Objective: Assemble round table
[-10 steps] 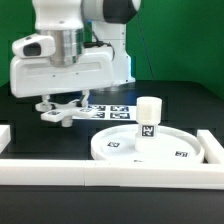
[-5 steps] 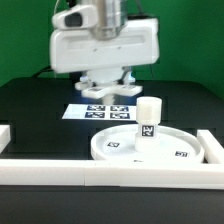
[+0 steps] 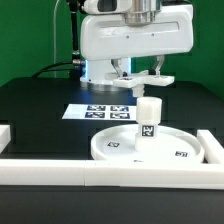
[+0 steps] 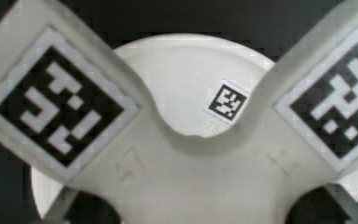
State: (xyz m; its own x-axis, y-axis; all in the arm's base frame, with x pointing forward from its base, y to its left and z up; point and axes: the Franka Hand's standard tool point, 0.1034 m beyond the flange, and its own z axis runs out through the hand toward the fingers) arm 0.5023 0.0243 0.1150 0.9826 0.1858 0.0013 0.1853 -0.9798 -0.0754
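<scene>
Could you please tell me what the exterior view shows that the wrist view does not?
Only the exterior view shows the marker board, the border rails and the leg standing upright on the round disc. Only the wrist view shows, close up, the large tags on the foot piece. Both show the foot piece hanging above the round disc, with the jaws of the gripper shut on it.

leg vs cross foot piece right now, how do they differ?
The leg is a short thick cylinder standing upright; the cross-shaped foot piece is flat and lies level. The leg rests on the round disc; the foot piece hangs in the gripper, above the leg, not yet on it. Both are white plastic with black-and-white tags.
</scene>
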